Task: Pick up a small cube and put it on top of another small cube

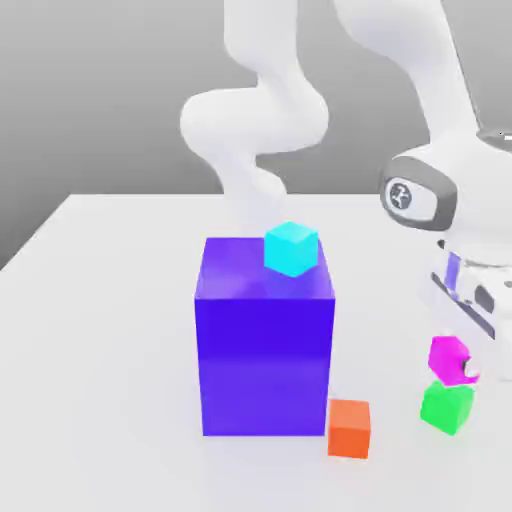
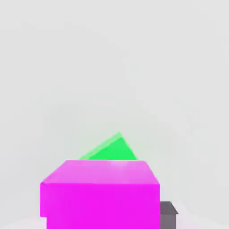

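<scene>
A plain grey backdrop stands behind a pale, smooth tabletop (image 1: 110, 330) that carries all the blocks. On the exterior view's right, the white Franka arm reaches down and its gripper (image 1: 462, 368) is closed on the small bright magenta cube (image 1: 447, 356), with 1 light fingertip showing against the cube's side. Directly below the gripper, the small bright green cube (image 1: 446, 407) sits on the tabletop; the magenta cube hangs right over it, slightly turned against it, and whether the 2 cubes touch cannot be told from here. In the hand view the magenta cube (image 2: 99, 193) lies close under the camera, a dark finger (image 2: 168, 214) pressed to 1 of its sides, and a corner of the green cube (image 2: 112, 150) pokes out beyond its far edge, set at an angle to it. Away from the gripper, toward the exterior view's left and a little nearer the camera, a small orange cube (image 1: 349, 428) rests on the tabletop, near the green cube but apart from it. Just beyond the orange cube stands the tall glossy blue-purple block (image 1: 264, 360), and on its upper face, at the corner closest to the gripper's side, sits a small cyan cube (image 1: 291, 249). The arm's white links rise behind the tall block.
</scene>
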`<action>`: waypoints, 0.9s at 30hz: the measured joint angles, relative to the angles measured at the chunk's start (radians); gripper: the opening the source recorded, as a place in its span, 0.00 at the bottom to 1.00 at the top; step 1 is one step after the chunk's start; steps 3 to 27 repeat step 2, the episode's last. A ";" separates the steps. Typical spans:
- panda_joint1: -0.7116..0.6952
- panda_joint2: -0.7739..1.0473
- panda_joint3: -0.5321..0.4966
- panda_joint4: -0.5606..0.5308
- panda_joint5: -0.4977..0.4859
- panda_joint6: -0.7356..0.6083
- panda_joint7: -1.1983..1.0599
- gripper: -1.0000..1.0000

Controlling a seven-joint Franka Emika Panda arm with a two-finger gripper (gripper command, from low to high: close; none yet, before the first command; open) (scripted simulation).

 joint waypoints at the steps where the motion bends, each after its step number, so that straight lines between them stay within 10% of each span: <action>1: 0.000 0.000 0.000 0.000 0.000 0.000 0.000 1.00; 27: 0.000 0.000 0.000 0.000 0.000 0.000 0.000 1.00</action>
